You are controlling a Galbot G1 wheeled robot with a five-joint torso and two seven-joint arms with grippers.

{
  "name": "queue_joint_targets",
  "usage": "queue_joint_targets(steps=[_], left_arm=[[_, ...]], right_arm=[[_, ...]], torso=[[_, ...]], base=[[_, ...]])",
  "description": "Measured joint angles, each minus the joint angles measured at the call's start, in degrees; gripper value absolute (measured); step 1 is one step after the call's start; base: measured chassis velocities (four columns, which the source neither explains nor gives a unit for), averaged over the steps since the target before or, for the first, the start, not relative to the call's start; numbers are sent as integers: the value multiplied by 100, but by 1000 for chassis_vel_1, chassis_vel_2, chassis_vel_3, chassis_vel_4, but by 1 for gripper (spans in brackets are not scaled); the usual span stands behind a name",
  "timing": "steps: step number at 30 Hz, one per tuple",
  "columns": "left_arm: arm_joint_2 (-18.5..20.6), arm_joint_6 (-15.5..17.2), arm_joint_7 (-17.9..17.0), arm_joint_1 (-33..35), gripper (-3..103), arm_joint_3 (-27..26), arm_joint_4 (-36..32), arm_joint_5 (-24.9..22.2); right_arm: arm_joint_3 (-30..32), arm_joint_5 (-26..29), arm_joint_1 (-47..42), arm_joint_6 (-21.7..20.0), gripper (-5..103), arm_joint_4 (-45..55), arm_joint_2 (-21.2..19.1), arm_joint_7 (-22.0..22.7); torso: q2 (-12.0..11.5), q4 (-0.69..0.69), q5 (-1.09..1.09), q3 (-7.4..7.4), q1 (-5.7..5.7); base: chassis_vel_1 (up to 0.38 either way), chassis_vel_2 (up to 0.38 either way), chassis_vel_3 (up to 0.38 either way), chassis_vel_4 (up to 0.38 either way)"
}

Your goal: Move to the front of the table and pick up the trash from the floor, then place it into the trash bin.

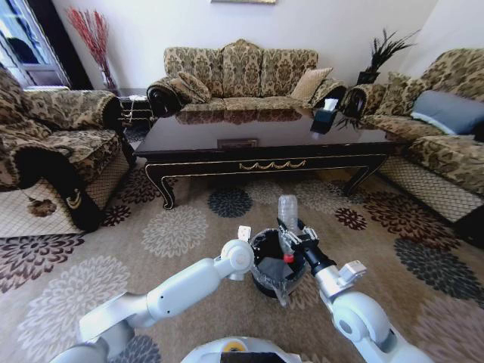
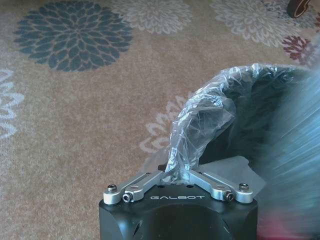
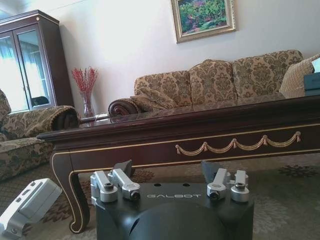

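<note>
We see our right gripper poised over the small round black bin with its clear plastic liner, the clear plastic bottle with the red cap standing cap-down between its fingers, cap just inside the bin's mouth. In the right wrist view those fingers look spread fairly wide, and from that angle we cannot see the bottle between them; they are opening to let it go. Our left gripper has closed its fingers on a bunched fold of the liner at the left rim, steadying the bin on the beige flower-medallion carpet in front of the long, glossy dark wood coffee table with gold ornament. We judge the bottle to be empty, so very light, thin-walled and smooth: it would crush under a hard squeeze and slip under a weak one. The best hold is across its mid-body, where the wall is roughly cylindrical. The liner is flimsy film that could tear or pull off the rim if tugged.
</note>
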Motion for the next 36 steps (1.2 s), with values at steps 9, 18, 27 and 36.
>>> queue_joint_targets(steps=[9,18,27,36], left_arm=[[154,-30,-4,60,0,-124,-62,96],[539,-96,-126,392,0,-670,-327,57],[754,-91,-140,1109,0,-1646,-320,95],[747,-108,-148,1362,0,-2386,371,308]], right_arm=[[14,-64,-92,2,100,-7,74,-20],[44,-117,-157,58,100,1,159,-30],[28,-164,-246,69,100,16,203,-81],[10,-258,-391,130,100,18,231,-170]], torso=[[0,0,0,0,0],[0,1,-1,0,0],[0,1,-1,0,0],[0,1,-1,0,0]], base=[[0,0,0,0],[0,0,0,0],[0,0,0,0],[0,0,0,0]])
